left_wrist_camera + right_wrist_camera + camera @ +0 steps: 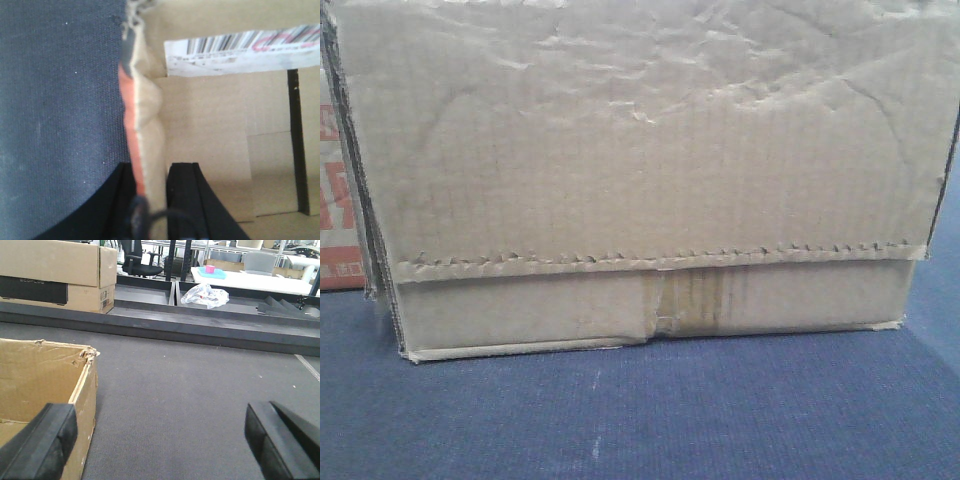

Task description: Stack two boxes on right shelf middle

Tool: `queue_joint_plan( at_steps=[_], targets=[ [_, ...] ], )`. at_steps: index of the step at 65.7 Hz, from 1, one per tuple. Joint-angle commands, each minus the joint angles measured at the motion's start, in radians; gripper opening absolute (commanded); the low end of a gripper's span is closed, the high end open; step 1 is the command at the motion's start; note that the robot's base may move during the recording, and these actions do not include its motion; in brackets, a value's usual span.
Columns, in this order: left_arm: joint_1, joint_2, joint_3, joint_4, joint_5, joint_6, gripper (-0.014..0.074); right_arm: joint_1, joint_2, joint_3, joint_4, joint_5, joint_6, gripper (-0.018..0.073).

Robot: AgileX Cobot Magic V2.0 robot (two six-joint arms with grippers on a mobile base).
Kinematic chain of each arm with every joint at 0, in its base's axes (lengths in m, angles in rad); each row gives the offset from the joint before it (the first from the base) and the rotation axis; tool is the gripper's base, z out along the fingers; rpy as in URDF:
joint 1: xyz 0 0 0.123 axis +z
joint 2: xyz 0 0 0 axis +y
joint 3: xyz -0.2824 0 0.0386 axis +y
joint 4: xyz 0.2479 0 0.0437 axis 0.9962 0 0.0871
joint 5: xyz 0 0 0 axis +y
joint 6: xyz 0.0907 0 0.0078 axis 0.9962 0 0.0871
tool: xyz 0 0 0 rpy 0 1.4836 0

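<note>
Wrinkled carton [640,150]: matt brown corrugated cardboard, creased and ribbed, crossed by dull brown serrated-edged tape [660,262]. Under it, blue woven cloth [670,410], rough-looking. The carton wall [150,150] between my left fingers [187,200] is plain matt cardboard, orange-printed outside, with a white paper label [240,52] elsewhere on the carton. My right fingers [280,445] look matt black. Beneath them is matt grey carpet [190,405], and an open carton [45,375] with torn, fibrous edges.

Office-like lab or storeroom: grey carpet [190,390], black swivel chair [141,262], white table [255,282], printed carton [55,270].
</note>
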Motion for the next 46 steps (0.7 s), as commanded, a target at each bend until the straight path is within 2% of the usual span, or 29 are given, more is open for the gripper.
queue_joint_plan(
  at_steps=[1, 15, 26, 35, 46],
  targets=[
    [0.0, -0.043, -0.009, 0.007, 0.009, -0.028, -0.0111, 0.001, 0.003, -0.008, -0.007, -0.009, -0.002, 0.057],
    [0.0, -0.181, -0.011, 0.113, -0.036, -0.136, -0.0111, 0.001, 0.003, -0.008, -0.007, 0.0, -0.002, 0.057],
    [-0.002, -0.312, -0.021, 0.109, -0.091, -0.181, -0.0111, 0.001, 0.003, -0.008, -0.007, 0.006, -0.002, 0.057],
    [-0.002, -0.388, -0.08, 0.023, -0.076, -0.185, -0.0111, 0.004, 0.003, -0.008, -0.007, 0.006, -0.002, 0.057],
    [-0.004, -0.429, -0.224, -0.174, -0.031, -0.185, -0.0111, 0.004, 0.003, -0.008, -0.007, 0.006, -0.002, 0.057]
  ],
)
